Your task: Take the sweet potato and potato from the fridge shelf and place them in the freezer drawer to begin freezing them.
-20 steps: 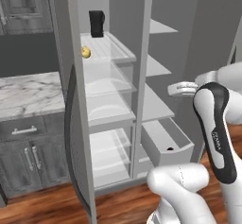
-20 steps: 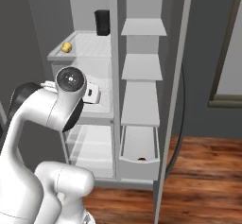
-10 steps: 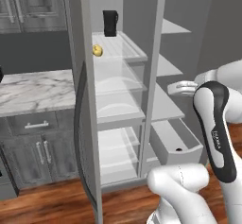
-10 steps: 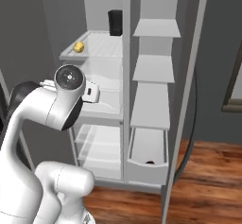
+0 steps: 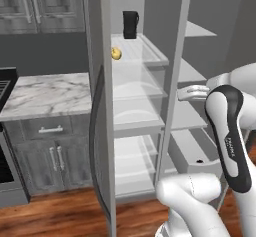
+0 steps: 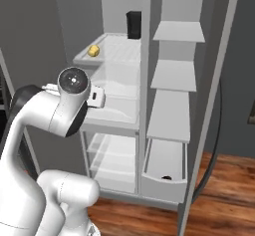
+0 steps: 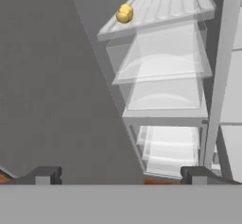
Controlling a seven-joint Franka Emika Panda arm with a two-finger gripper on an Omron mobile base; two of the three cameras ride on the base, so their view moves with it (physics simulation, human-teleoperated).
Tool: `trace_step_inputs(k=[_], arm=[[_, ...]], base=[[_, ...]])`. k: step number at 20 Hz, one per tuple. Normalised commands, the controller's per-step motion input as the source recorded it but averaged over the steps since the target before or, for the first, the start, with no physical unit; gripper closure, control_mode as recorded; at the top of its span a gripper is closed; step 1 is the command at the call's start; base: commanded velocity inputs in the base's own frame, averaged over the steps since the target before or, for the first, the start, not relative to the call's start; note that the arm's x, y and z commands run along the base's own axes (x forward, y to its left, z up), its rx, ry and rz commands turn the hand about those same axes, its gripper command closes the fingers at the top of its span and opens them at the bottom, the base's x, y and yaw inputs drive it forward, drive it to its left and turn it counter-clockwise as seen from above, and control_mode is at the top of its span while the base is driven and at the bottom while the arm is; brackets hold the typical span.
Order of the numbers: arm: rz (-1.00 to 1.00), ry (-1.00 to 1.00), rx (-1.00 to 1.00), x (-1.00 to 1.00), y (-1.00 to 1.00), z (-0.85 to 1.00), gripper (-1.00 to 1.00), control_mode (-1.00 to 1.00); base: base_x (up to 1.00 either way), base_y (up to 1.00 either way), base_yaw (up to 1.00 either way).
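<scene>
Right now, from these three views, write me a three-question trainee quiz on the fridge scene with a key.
1. True or false: the gripper is closed around the small yellow item.
2. Multiple choice: where does the yellow item sit? A) in the freezer drawer B) near the front left corner of the fridge shelf C) on the marble counter
3. Fill in: the tall object at the back of that shelf is coloured ____.

Key
1. False: its fingertips stand apart with nothing between them, well short of the shelf.
2. B.
3. Black: the black container stands upright.
</scene>
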Motion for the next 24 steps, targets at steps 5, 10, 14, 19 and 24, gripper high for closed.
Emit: trace_step_inputs(k=[5, 10, 14, 19, 24], arm=[[0.00, 0.00, 0.00, 0.00, 0.00, 0.00, -1.00, 1.00], [0.00, 0.00, 0.00, 0.00, 0.00, 0.00, -1.00, 1.00], [0.00, 0.00, 0.00, 0.00, 0.00, 0.00, -1.00, 1.00], [0.00, 0.00, 0.00, 0.00, 0.00, 0.00, -1.00, 1.00], [0.00, 0.00, 0.00, 0.00, 0.00, 0.00, -1.00, 1.00]], base=[[0.49, 0.51, 0.09], [0.43, 0.45, 0.02], [0.47, 0.23, 0.00], [0.74, 0.11, 0.00], [0.14, -0.51, 0.00]])
